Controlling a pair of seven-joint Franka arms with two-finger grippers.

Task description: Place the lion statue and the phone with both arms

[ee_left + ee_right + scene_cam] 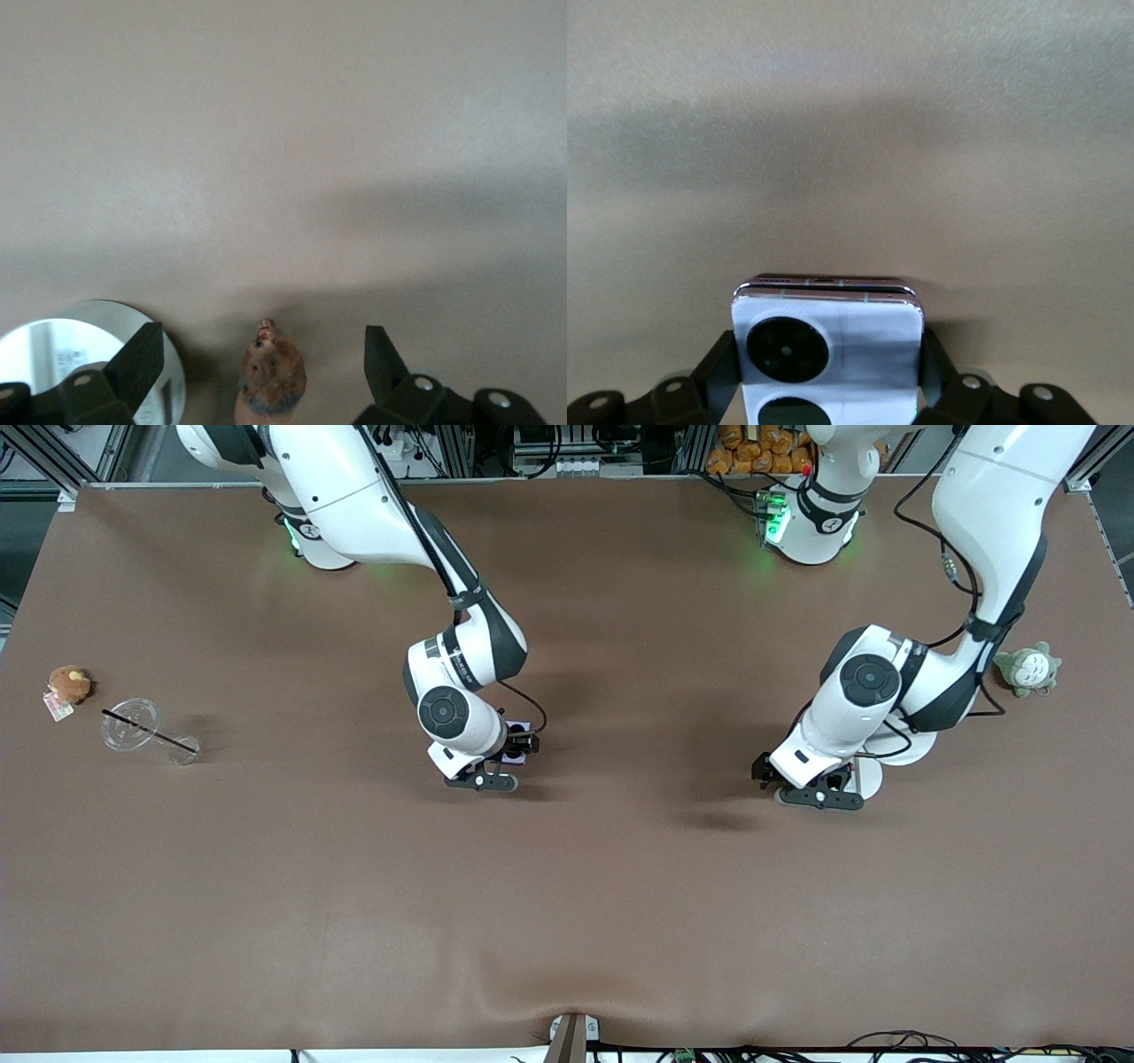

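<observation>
The lion statue (271, 379), a small reddish-brown figurine, stands on the brown table between the fingers of my left gripper (264, 367). The fingers (143, 359) are wide apart and touch nothing. In the front view the left gripper (819, 793) is low over the table and hides the statue. My right gripper (828, 367) is closing on the lilac phone (828, 336), its fingers (935, 363) on both sides, camera circles facing up. In the front view the right gripper (483, 779) is low near the table's middle, with a sliver of the phone (517, 751) showing.
A white round device (868, 777) sits right beside the left gripper and shows in the left wrist view (53, 363). A grey-white plush (1028, 669) lies toward the left arm's end. An orange-brown plush (69, 684) and a clear lid with straw (131, 724) lie toward the right arm's end.
</observation>
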